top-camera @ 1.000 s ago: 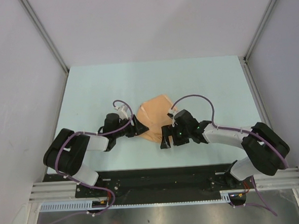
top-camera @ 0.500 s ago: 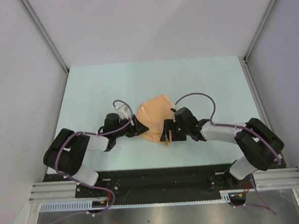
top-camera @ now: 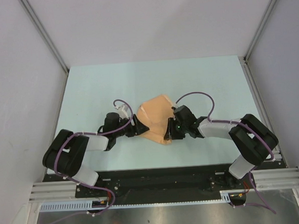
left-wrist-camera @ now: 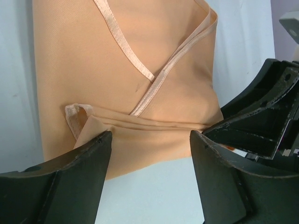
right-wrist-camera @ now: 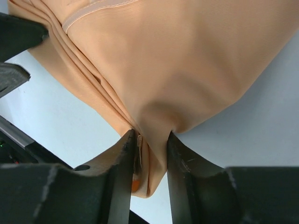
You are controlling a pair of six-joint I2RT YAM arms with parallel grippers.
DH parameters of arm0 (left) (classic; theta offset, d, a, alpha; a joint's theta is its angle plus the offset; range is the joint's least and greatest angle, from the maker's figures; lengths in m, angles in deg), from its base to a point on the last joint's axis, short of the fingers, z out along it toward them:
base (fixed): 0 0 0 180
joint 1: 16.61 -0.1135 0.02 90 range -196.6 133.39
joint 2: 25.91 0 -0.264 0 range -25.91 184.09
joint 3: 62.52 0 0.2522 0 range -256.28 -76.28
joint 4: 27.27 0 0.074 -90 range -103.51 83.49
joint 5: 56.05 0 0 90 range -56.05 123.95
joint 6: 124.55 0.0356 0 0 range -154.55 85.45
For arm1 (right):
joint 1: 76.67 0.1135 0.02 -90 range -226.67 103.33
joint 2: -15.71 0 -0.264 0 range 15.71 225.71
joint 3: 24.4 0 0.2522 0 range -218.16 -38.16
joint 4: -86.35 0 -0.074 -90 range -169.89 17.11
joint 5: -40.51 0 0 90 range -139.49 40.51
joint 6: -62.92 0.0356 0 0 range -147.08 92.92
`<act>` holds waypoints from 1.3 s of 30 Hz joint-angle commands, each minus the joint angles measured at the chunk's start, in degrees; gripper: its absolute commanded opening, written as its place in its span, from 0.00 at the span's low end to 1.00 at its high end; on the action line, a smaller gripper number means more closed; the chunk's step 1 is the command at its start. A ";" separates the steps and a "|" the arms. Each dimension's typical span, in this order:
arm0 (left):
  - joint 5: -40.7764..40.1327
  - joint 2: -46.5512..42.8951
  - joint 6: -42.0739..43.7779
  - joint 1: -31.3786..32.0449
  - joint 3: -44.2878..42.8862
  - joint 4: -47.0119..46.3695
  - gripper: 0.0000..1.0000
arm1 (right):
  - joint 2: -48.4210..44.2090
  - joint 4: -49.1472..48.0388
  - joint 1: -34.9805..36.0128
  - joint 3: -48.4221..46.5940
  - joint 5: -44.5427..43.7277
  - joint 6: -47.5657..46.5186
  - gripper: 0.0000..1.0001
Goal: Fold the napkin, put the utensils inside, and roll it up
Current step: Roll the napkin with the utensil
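Two arms engaged | left gripper: jaws apart, straddling a folded edge of the napkin, likely ready to pin it | napkin: partly folded, mid-table between the arms; fork not visible | right gripper: clamped on a bunched fold, apparently to turn it over | table: pale blue, matte | walls: plain grey enclosure.

A robotics lab cell: grey panel walls, aluminium frame posts, pale-blue table
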 commanded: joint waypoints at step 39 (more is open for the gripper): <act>-9.04 1.23 10.32 -0.86 -4.22 13.96 0.51 | 4.47 6.11 -2.00 -1.90 2.99 -2.44 0.32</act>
